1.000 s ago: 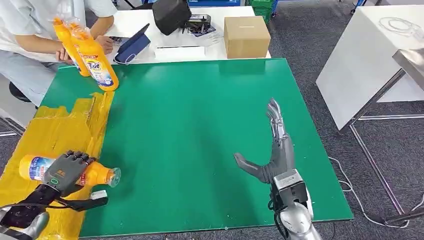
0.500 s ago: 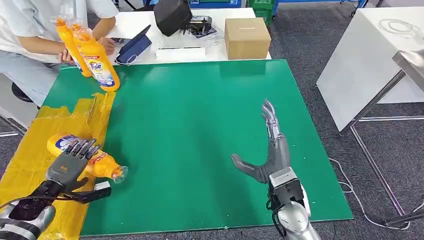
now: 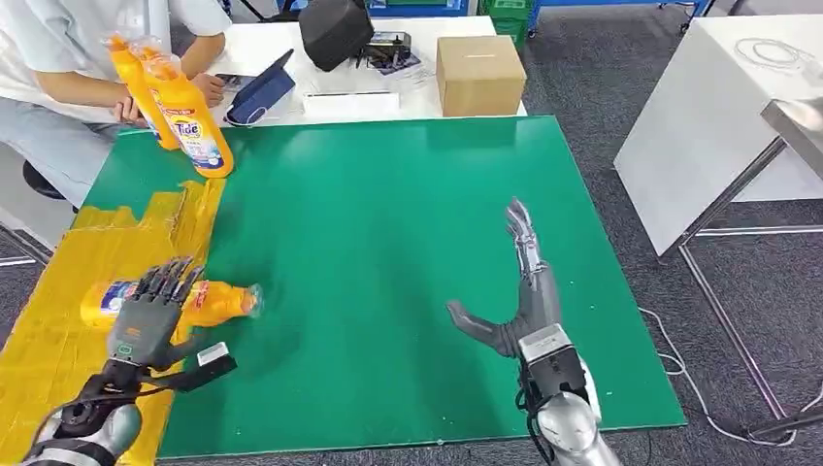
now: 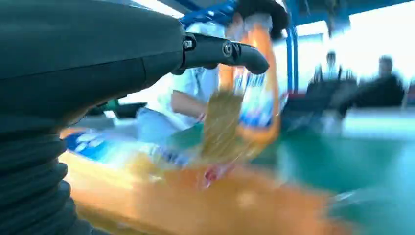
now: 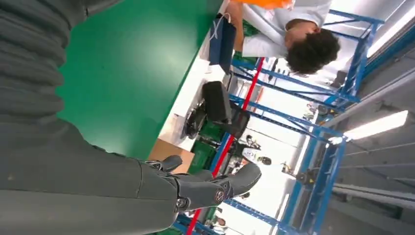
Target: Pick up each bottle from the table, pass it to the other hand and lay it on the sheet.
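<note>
An orange detergent bottle [image 3: 218, 299] with a blue label lies on its side across the right edge of the yellow sheet [image 3: 58, 262], its clear cap over the green table [image 3: 388, 214]. My left hand [image 3: 146, 316] is just on my side of the bottle, fingers straight and spread, gripping nothing. In the blurred left wrist view, the left hand [image 4: 73, 63] is in front of the lying bottle [image 4: 112, 152]. My right hand [image 3: 519, 296] hovers open and flat over the table's right half; in the right wrist view, that hand [image 5: 147, 191] holds nothing.
A person at the far left corner holds two upright orange bottles [image 3: 184, 121] at the table's edge. Behind the green table, a white desk carries a cardboard box [image 3: 479, 73], a black bag [image 3: 332, 29] and a blue case [image 3: 257, 92]. A white table [image 3: 718, 107] stands to the right.
My left hand, which lay curled over the bottle, has opened and risen a little. The bottle now lies free, a little farther from me. The right hand has hardly moved.
</note>
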